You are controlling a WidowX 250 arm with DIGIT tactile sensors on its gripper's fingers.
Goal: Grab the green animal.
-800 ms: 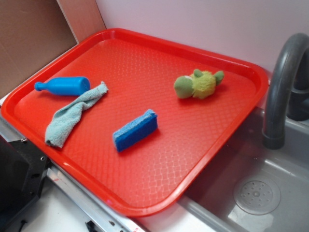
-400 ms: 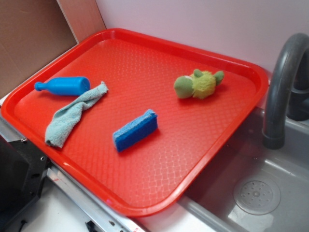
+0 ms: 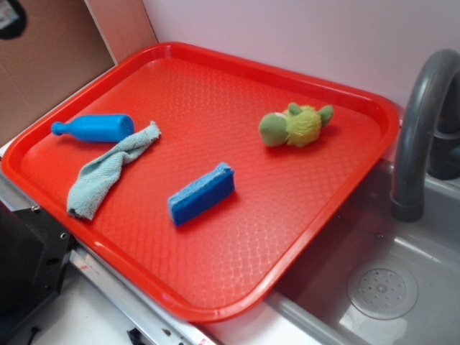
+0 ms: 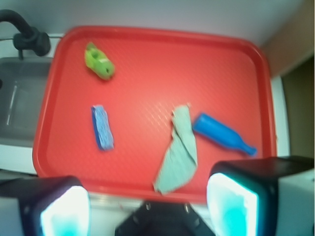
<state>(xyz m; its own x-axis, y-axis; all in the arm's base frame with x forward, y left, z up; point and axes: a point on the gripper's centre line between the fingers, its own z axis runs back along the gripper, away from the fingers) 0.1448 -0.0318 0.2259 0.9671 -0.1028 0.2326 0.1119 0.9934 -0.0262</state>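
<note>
The green animal (image 3: pixel 295 126) lies on its side at the far right of the red tray (image 3: pixel 215 305). It is a fuzzy yellow-green plush with a darker green head. In the wrist view the green animal (image 4: pixel 99 61) sits at the tray's upper left corner, far from my gripper (image 4: pixel 147 206). The gripper hangs high above the tray's near edge, open, with its two pale fingers (image 4: pixel 64 209) wide apart and nothing between them. In the exterior view only a dark bit of the arm (image 3: pixel 11 18) shows at the top left corner.
On the tray also lie a blue sponge (image 3: pixel 202 192), a pale teal cloth (image 3: pixel 108 171) and a blue bottle-shaped toy (image 3: pixel 93 127). A grey sink (image 3: pixel 381 287) with a dark faucet (image 3: pixel 417 129) adjoins the tray's right side. Cardboard (image 3: pixel 50 65) stands at the left.
A dark part of the arm has come into the top left corner of the exterior view. Nothing on the tray has moved.
</note>
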